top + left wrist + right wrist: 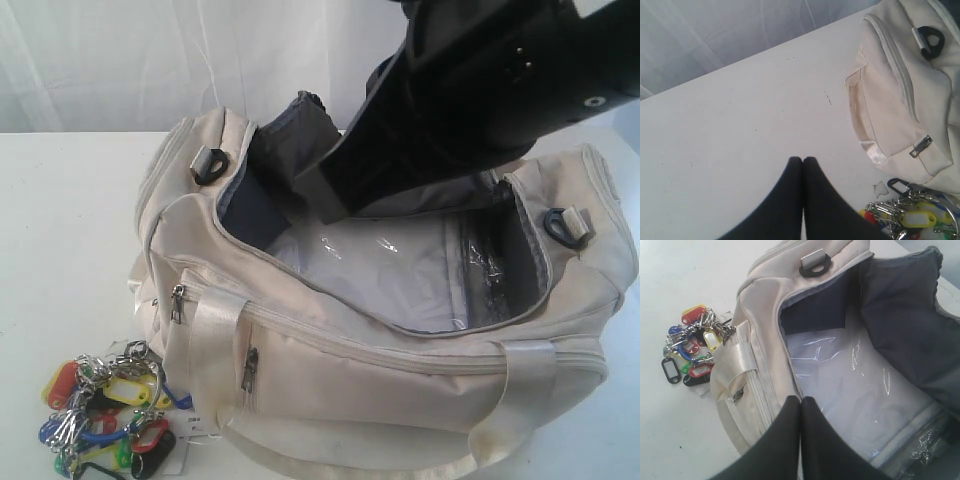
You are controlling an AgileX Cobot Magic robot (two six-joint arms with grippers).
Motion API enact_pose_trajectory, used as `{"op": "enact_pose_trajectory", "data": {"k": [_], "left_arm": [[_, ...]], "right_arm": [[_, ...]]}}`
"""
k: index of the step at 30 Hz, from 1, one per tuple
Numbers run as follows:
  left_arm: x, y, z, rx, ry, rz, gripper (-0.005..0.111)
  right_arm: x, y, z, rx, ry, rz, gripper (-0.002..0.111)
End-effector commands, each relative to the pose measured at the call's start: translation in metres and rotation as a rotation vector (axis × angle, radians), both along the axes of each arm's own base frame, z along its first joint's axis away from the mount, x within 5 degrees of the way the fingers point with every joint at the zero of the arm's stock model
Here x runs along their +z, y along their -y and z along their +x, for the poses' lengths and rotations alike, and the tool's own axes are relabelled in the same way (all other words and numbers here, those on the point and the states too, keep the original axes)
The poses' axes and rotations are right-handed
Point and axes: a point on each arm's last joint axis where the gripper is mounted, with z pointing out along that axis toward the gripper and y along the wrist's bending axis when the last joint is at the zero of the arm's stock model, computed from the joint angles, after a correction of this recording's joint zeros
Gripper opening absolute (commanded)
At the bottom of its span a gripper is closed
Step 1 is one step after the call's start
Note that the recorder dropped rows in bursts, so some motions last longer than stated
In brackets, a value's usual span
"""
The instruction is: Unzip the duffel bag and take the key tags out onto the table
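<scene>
The duffel bag (400,370) stands unzipped. The key tags (110,410) lie on the table (60,250), just beside the bag's front corner. The left gripper (802,159) hovers beside the bag's end, pressed together, empty. The right gripper (800,399), likewise pressed together, seems to hang over the bag's open mouth.

Exterior cam: raised, close, looks down into the mouth of the open cream fabric duffel bag (400,350). Black robot arm (470,90) blocks the upper right.
Left wrist cam: above white tabletop (740,125) beside one bag end, angled down.
Right wrist cam: near, over bag mouth, facing in.
All three share the bunch of coloured plastic key tags (110,410) by that end.
</scene>
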Motion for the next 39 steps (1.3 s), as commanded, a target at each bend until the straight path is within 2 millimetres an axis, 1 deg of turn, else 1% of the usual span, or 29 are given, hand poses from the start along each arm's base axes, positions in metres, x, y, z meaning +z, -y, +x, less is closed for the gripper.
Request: {"op": "enact_pose_trajectory", "data": {"k": [1, 30, 35, 39], "left_arm": [[-0.001, 0.0, -0.001, -0.001, 0.005, -0.006, 0.0], [-0.001, 0.0, -0.001, -0.001, 0.005, -0.006, 0.0], [0.001, -0.002, -0.006, -0.001, 0.028, -0.014, 0.0], [0.006, -0.006, -0.016, 0.011, 0.078, -0.028, 0.0]], "right_arm": [[0.001, 0.001, 0.0, -0.008, 0.011, 0.009, 0.0], [0.001, 0.001, 0.0, -0.008, 0.011, 0.009, 0.0], [0.001, 0.001, 0.0, -0.008, 0.011, 0.009, 0.0], [0.001, 0.001, 0.0, -0.006, 0.016, 0.014, 0.0]]}}
